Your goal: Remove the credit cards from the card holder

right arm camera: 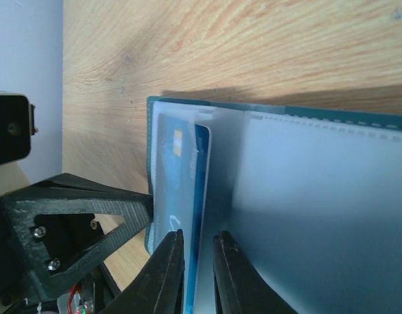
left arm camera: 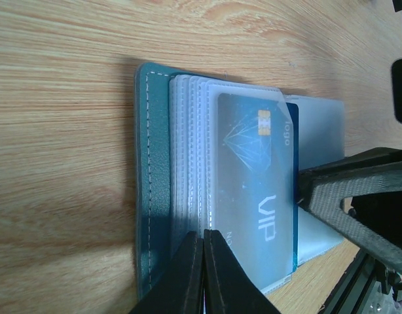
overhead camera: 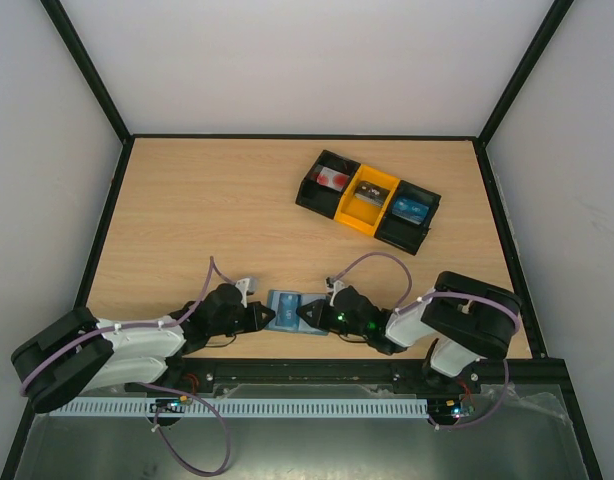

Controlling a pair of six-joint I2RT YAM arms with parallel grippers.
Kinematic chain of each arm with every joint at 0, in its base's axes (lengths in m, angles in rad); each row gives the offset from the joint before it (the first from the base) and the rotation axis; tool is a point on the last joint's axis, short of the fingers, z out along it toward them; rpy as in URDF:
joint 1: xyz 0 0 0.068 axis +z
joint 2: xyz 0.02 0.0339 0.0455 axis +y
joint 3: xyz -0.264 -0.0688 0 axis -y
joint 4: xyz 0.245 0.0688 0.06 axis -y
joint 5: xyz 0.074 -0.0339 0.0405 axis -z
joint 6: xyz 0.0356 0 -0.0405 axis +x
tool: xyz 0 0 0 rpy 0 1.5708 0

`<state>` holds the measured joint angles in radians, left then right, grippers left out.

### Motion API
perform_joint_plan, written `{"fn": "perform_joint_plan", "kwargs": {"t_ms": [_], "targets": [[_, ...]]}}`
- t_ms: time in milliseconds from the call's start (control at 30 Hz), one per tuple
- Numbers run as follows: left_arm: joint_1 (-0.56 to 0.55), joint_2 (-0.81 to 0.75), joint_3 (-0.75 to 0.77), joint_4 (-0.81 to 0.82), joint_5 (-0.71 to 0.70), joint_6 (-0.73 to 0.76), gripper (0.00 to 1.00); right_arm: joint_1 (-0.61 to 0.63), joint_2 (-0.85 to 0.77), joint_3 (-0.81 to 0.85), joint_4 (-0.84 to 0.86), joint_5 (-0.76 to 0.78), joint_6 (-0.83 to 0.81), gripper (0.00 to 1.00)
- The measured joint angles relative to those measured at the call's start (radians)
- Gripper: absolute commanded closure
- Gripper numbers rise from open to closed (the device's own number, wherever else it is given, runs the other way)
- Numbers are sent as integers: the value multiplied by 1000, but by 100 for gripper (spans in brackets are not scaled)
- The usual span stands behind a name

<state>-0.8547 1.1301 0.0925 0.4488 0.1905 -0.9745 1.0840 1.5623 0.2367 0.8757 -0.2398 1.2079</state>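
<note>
The dusty-blue card holder (overhead camera: 285, 310) lies open on the table between my two grippers. In the left wrist view its teal cover (left arm camera: 152, 183) carries a stack of clear sleeves, and a bright blue credit card (left arm camera: 256, 190) printed "VIP" sits in the top sleeve. My left gripper (left arm camera: 203, 234) is shut, its tips resting on the sleeve stack near its outer left edge. My right gripper (right arm camera: 199, 235) has its jaws slightly apart around the blue card's edge (right arm camera: 201, 170), with a gap on either side.
A black-and-yellow three-bin tray (overhead camera: 349, 205) stands at the back right. It holds a white card with red marks (overhead camera: 333, 179), a dark grey card (overhead camera: 365, 197) and a blue card (overhead camera: 408, 209). Black frame rails edge the table.
</note>
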Motion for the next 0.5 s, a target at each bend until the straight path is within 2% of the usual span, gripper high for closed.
{"fn": "perform_joint_plan", "kwargs": {"t_ms": [133,200,500], "targets": [[0,0,-3,5,0,-2,97,0,38,2,29,-13,10,91],[0,0,-3,6,0,-3,97,0,45,2,39,-15,14,97],[0,0,-10,17,-1,-6,97,0,49,-26,116,-16,29,98]]}}
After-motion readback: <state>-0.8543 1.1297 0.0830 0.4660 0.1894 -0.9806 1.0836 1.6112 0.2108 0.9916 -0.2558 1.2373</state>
